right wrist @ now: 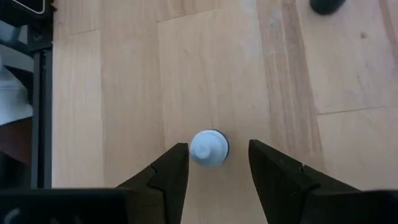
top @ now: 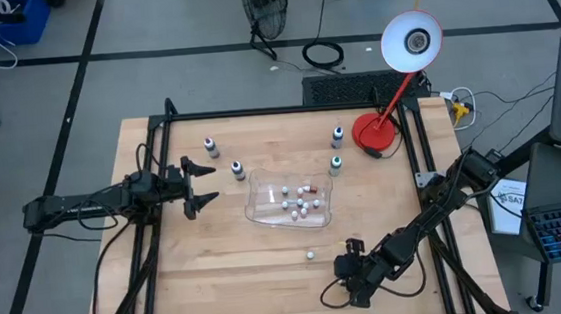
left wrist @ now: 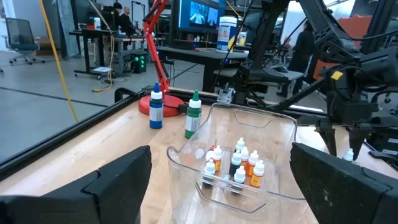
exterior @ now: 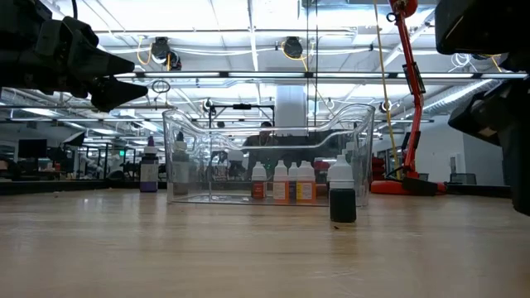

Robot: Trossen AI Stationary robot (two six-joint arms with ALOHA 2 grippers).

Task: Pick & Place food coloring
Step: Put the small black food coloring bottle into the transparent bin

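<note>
Four small dropper bottles with coloured tops stand upright on the wooden table: two (top: pixel 210 145) (top: pixel 237 169) left of the clear tray (top: pixel 259 207) and two (top: pixel 338 135) (top: pixel 335 164) at its far right. Blue (left wrist: pixel 155 109) and green (left wrist: pixel 193 115) show in the left wrist view. Several tiny white-capped bottles (left wrist: pixel 236 165) stand in the tray. One more white-capped bottle (top: pixel 310 255) (exterior: pixel 342 194) stands alone near the tray's near side. My right gripper (top: pixel 353 252) (right wrist: pixel 219 155) is open, looking down, and another bottle's cap (right wrist: pixel 209 148) shows between its fingertips, untouched. My left gripper (top: pixel 201 186) (left wrist: pixel 221 177) is open, level, left of the tray.
A red desk lamp (top: pixel 377 134) stands at the table's far right corner. A black frame (top: pixel 160 156) runs along the table's left, far and right edges. Bare wood lies along the near edge (top: pixel 251 290). People and desks show in the room behind.
</note>
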